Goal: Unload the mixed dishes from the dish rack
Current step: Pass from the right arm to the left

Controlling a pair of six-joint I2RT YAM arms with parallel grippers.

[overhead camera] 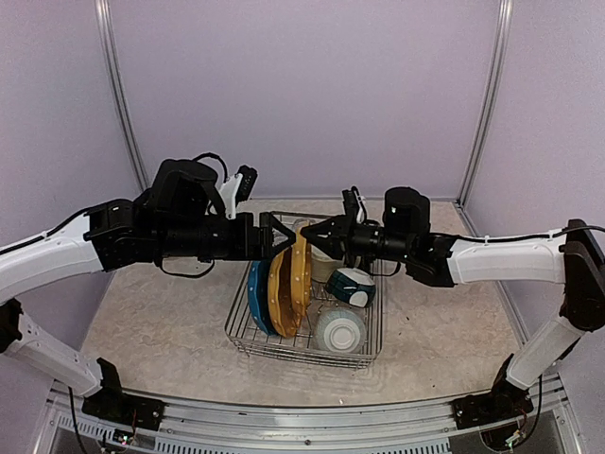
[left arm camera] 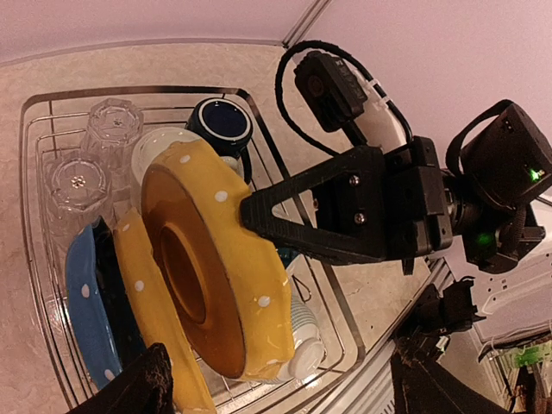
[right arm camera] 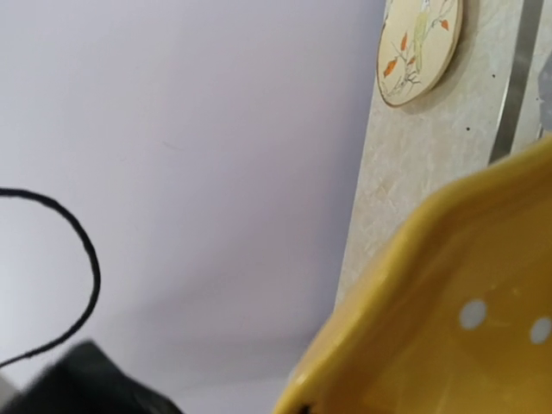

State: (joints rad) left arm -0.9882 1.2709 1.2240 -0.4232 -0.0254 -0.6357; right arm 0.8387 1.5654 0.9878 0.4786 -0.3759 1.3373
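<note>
Dish rack (overhead camera: 284, 348): silver wire basket, mid-counter (overhead camera: 161, 322), about evenly between the left and right edges.

Contents:
- Blue speckled plate (left arm camera: 86, 302) and racked yellow plate (left arm camera: 142, 297), on edge side by side along the rack's left side.
- Two clear glass tumblers (left arm camera: 112, 125) (left arm camera: 78, 181), at the rack's corner toward the counter's far left.
- Cream mug (left arm camera: 159, 148) and dark navy mug (left arm camera: 222, 122), at the far end.
- Teal-and-white bowl (overhead camera: 351, 284), right side.
- Pale ribbed bowl (overhead camera: 340, 329), toward the near right.
- Raised yellow plate (overhead camera: 301, 270), white-dotted and tilted, standing higher than its racked twin.

Right hand (overhead camera: 314, 230): pinching the top rim of the raised yellow plate.

Left hand (overhead camera: 276, 235): level with that rim on its left side, fingers (left arm camera: 147, 384) spread wide and holding nothing.
</note>
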